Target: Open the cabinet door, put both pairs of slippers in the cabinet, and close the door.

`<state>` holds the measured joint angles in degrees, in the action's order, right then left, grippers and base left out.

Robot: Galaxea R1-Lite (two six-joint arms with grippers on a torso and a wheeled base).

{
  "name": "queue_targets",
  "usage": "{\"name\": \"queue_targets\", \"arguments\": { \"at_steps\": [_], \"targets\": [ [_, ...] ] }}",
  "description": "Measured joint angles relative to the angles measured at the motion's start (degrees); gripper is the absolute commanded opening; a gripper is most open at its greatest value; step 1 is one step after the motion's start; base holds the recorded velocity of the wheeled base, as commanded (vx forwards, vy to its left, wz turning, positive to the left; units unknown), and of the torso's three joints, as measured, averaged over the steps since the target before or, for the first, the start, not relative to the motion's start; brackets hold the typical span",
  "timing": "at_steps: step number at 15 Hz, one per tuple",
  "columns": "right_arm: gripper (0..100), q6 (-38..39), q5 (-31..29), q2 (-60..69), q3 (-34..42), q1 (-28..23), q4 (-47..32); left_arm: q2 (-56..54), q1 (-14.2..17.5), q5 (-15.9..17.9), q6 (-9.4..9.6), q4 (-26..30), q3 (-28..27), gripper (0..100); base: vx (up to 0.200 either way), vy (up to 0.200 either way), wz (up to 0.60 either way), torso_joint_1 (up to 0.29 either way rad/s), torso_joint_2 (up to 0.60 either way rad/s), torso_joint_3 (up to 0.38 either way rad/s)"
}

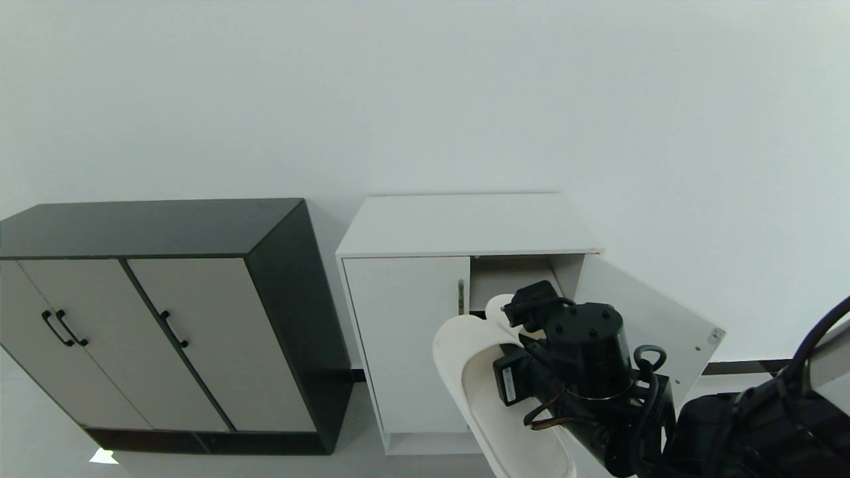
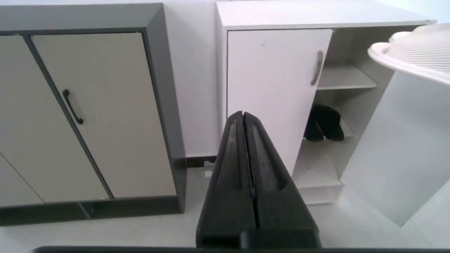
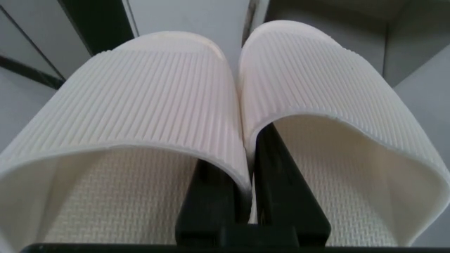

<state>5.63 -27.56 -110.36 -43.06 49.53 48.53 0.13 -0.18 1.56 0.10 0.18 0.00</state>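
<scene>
The right gripper (image 3: 252,161) pinched the white slippers (image 1: 465,358) by their inner edges before the open half of the white cabinet (image 1: 458,226), the left gripper (image 2: 245,123) kept its jaws pressed together on nothing, and I feared the wide pair might catch the shut door (image 1: 405,332) and slip.

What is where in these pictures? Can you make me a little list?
white cabinet: right door open, left door shut
black slippers: inside the white cabinet
white slippers: pinched together in the right tool, before the opening
left tool: shut, empty
dark cabinet: beside the white one, doors shut
</scene>
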Motion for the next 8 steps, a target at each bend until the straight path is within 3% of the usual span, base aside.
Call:
{"name": "queue_targets", "arguments": {
  "at_steps": [3,8],
  "targets": [
    [0,0.00,-0.02,-0.78,0.00,-0.63,1.67,0.00,0.02,0.00,0.00,-0.02,0.00,0,0.000,0.000,0.00,-0.142,0.34,0.186],
    [0,-0.06,0.12,-1.18,0.23,-1.05,1.80,0.00,0.00,0.00,0.00,0.00,0.00,0,0.000,0.000,0.00,-0.218,0.52,0.296]
  ]
}}
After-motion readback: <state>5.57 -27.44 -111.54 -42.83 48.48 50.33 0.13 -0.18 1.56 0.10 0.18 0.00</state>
